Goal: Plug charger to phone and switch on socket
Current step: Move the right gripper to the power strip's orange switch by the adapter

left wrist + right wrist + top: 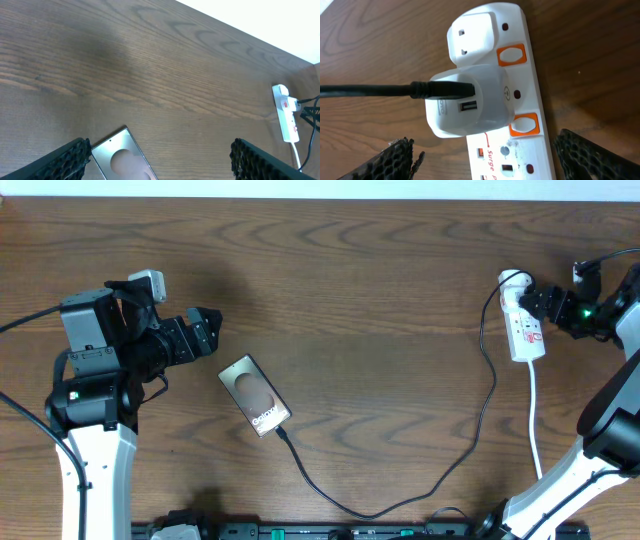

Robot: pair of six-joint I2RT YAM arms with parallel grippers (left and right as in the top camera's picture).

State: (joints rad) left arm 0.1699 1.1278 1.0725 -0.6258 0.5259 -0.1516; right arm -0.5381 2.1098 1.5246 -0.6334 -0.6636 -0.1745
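One phone (255, 396) lies flat on the wooden table (350, 280). In the left wrist view only its upper part is seen, the rest being cut off by the lower edge. One charger (440, 480) is counted. Its black cable is led from the phone's lower end, away in a loop and off to the right. Whether its tip is fully seated in the phone cannot be made out at this size. One socket (522, 320) is found well to the right of the phone, with its white cord (533, 420) trailing out of view. In the right wrist view its lower end and red lettering are cut off. One white adapter (470, 107) is plugged into it, and the cable is entered at the adapter's side. Two orange switches (510, 55) are counted, but on or off cannot be told. The left gripper (208, 332) is held just up and left of the phone, apart from it, with its fingers (65, 160) spread wide and nothing held. The right gripper (540, 304), far right of the phone, is set at the socket. Its fingers (590, 155) are also spread wide and are partly cut off.
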